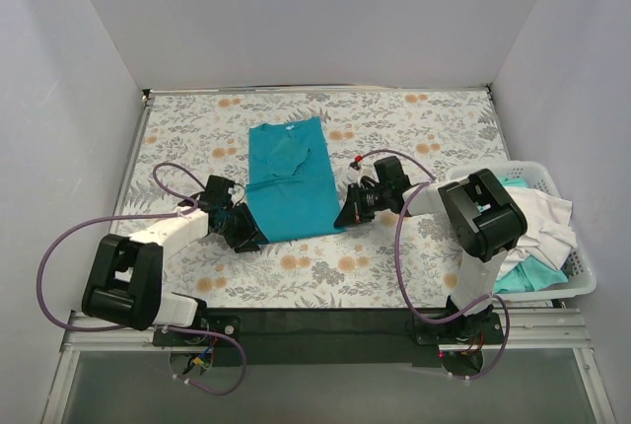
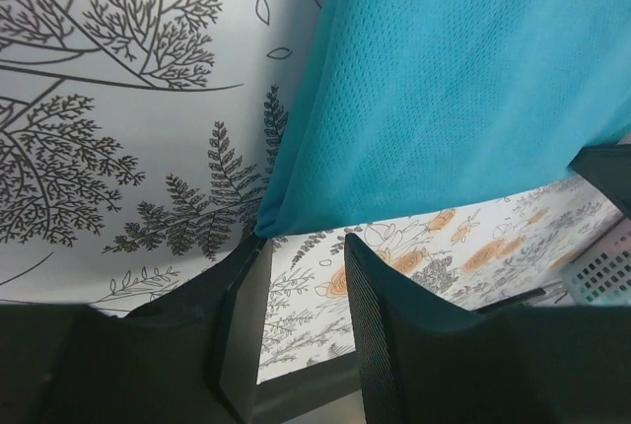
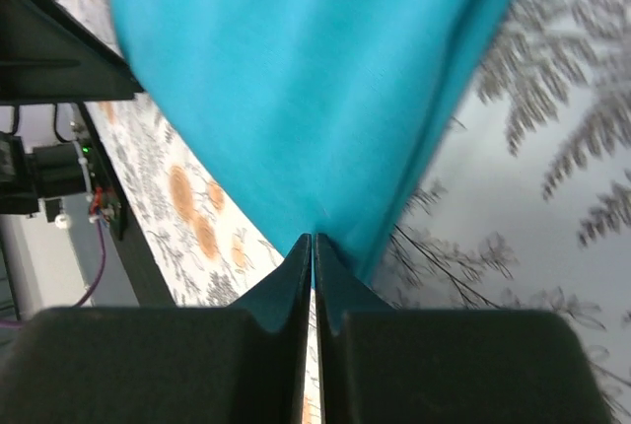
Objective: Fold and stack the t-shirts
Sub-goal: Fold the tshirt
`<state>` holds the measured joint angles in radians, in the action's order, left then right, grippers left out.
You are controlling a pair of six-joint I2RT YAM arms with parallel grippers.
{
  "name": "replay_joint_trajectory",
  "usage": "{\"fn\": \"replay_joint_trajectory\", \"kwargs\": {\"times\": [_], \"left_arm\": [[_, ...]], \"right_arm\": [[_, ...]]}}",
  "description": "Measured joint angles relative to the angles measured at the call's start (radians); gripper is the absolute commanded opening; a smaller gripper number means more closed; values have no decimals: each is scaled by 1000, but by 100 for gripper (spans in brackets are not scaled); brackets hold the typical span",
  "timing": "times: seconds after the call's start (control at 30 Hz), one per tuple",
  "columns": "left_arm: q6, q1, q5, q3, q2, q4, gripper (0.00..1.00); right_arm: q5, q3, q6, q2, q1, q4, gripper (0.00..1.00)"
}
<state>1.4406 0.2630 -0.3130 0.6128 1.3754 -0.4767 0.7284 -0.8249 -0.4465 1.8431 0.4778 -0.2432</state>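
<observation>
Teal shirt lies on the floral bench between both arms. Right end effector, jaws closed, pinches its near-right corner. Left end effector, jaws narrowly apart, touches the near-left corner. Right of the right end effector, a white basket holds white and aqua shirts.

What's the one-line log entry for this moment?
teal t-shirt: on table | left end effector: open at its near-left corner | right end effector: shut on its near-right corner | basket: other t-shirts
</observation>
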Motion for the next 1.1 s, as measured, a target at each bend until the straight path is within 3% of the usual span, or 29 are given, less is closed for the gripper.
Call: {"fn": "replay_joint_trajectory", "kwargs": {"times": [0.1,0.23,0.37,0.4,0.5,0.6,0.87,1.1], "left_arm": [[8,-1,13,7,0,-12,38],[14,-1,50,29,-44,-63,51],[28,1,117,66,-139,-117,62],[30,2,128,71,-153,-123,65],[42,24,162,82,-156,-137,66],[55,65,198,89,-114,-152,66],[67,133,278,132,-14,-167,56],[57,137,306,138,25,-158,47]], "right_arm": [[-4,23,5,-3,-3,-2,8],[-27,35,21,-45,-3,14,14],[-101,34,71,-155,8,102,32],[-130,32,84,-186,15,131,41],[-226,11,121,-262,44,219,56],[-347,-16,146,-309,85,298,62],[-565,-31,157,-320,175,430,65],[-623,-36,138,-303,220,457,56]]}}
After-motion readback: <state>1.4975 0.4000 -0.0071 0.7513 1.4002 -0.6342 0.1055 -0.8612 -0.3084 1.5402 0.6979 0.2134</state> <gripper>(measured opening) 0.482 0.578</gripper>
